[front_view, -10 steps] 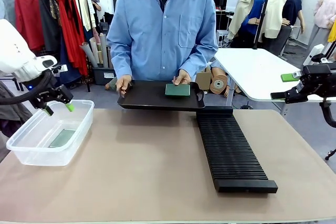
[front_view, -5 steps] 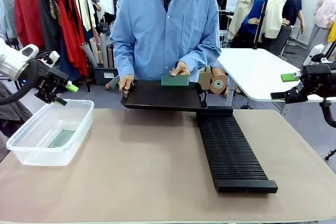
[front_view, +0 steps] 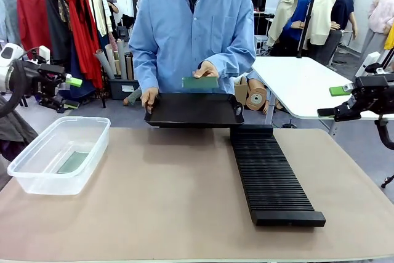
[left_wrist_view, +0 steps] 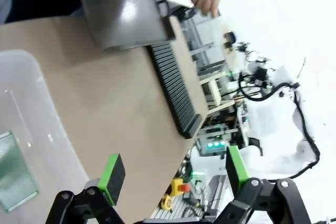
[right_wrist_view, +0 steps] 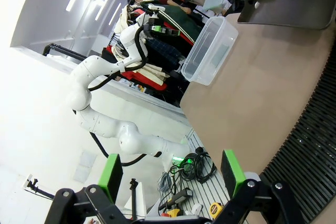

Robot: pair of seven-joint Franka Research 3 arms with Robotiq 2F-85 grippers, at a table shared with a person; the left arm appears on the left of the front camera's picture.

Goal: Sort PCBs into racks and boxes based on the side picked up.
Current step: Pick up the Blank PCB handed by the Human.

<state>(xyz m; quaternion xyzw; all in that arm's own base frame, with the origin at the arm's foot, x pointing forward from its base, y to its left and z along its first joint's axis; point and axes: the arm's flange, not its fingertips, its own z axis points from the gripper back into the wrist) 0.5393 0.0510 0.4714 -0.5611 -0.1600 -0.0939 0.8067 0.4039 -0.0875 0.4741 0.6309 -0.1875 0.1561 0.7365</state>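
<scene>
Front view showed you a hand (front_view: 206, 69) holding a thin green PCB (front_view: 200, 82); left gripper (left_wrist_view: 173, 157) and right gripper (right_wrist_view: 169, 161) gaped wide.

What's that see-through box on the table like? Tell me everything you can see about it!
The box is a clear, colourless plastic tub, rectangular with rounded corners and a rim round its open top; it has no lid on. It stands upright on the tan table, near the end on the robot's left. One green circuit board lies flat on its bottom. Nothing else touches it.
</scene>
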